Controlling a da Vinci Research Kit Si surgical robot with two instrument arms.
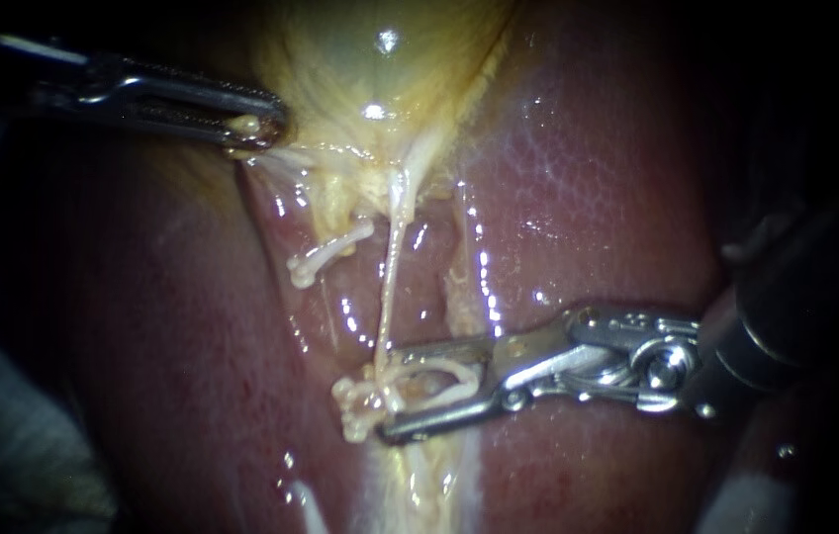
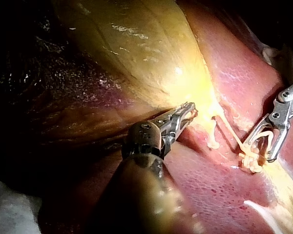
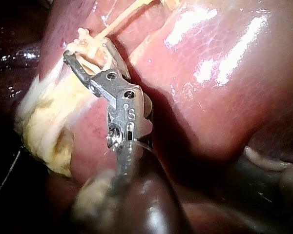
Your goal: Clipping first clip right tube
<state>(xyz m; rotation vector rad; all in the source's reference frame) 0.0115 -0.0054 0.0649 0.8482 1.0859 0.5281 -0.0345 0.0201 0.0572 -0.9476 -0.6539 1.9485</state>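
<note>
The gallbladder (image 1: pixel 380 69) is pale yellow-green, the liver (image 1: pixel 617 198) mottled reddish-brown, the tube (image 1: pixel 387 292) creamy white.

Right instrument (image 1: pixel 388 394) straddles thin tube (image 1: pixel 390 277); left instrument (image 1: pixel 261 127) apparently grips gallbladder (image 1: pixel 380 79) edge.

Light pools mid-field in the endoscope view: white glare spots sit on the wet yellow gallbladder (image 1: pixel 380 69) and streak the glistening red-brown liver (image 1: pixel 588 168). The edges sink into black shadow, and my right silvery metal instrument (image 1: pixel 388 396) glints brightly.
</note>
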